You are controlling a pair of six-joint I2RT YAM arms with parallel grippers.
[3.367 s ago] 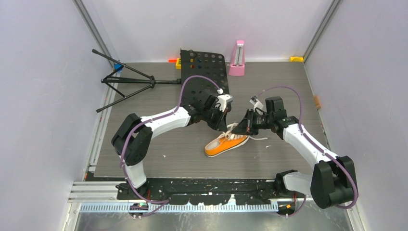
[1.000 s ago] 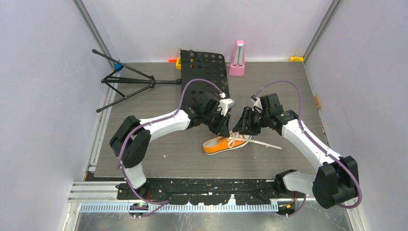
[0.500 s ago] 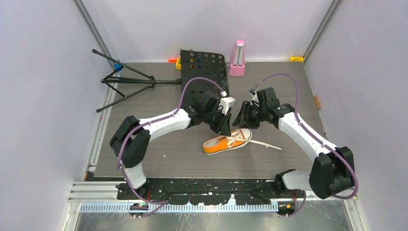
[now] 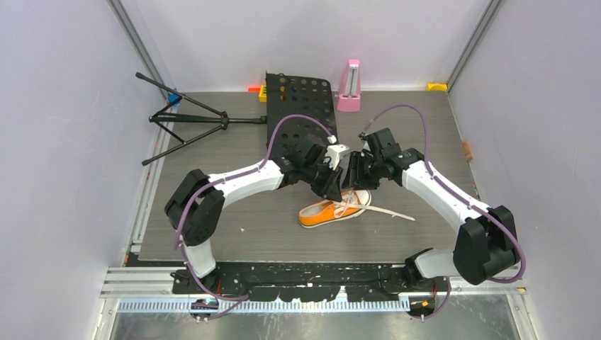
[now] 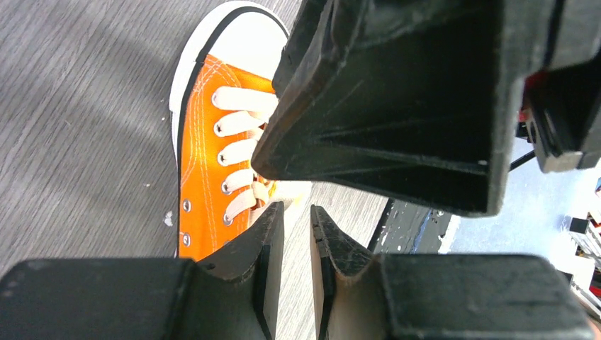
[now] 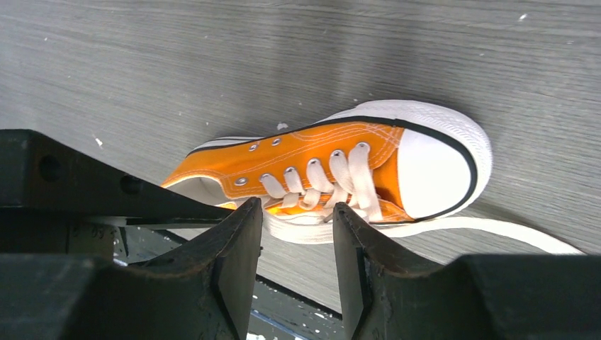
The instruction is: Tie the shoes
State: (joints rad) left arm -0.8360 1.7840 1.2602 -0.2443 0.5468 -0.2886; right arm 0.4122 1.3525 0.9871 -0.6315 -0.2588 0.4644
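The shoe [image 4: 327, 212] is a small orange sneaker lying on the grey table, white toe cap pointing right. Its white laces [image 4: 388, 212] are untied, and one end trails right across the table. My left gripper [image 4: 334, 190] hovers just above the shoe's lacing, jaws a narrow gap apart with only floor showing between them [image 5: 296, 212]. My right gripper [image 4: 352, 178] hangs close against it from the right, open and empty [image 6: 298, 212]. In the right wrist view the shoe [image 6: 319, 159] and the trailing lace [image 6: 496, 230] lie below the fingertips. The right gripper's body [image 5: 397, 106] hides part of the shoe [image 5: 209, 163].
A black perforated music-stand plate [image 4: 301, 106] lies at the back behind the grippers, with its folded tripod [image 4: 186, 117] to the left. A pink metronome [image 4: 349, 86] stands at the back wall. A small yellow block [image 4: 437, 86] sits in the back right corner.
The right gripper has turned and moved slightly back, and still nearly touches the left gripper above the shoe. The shoe and the trailing lace have stayed put.
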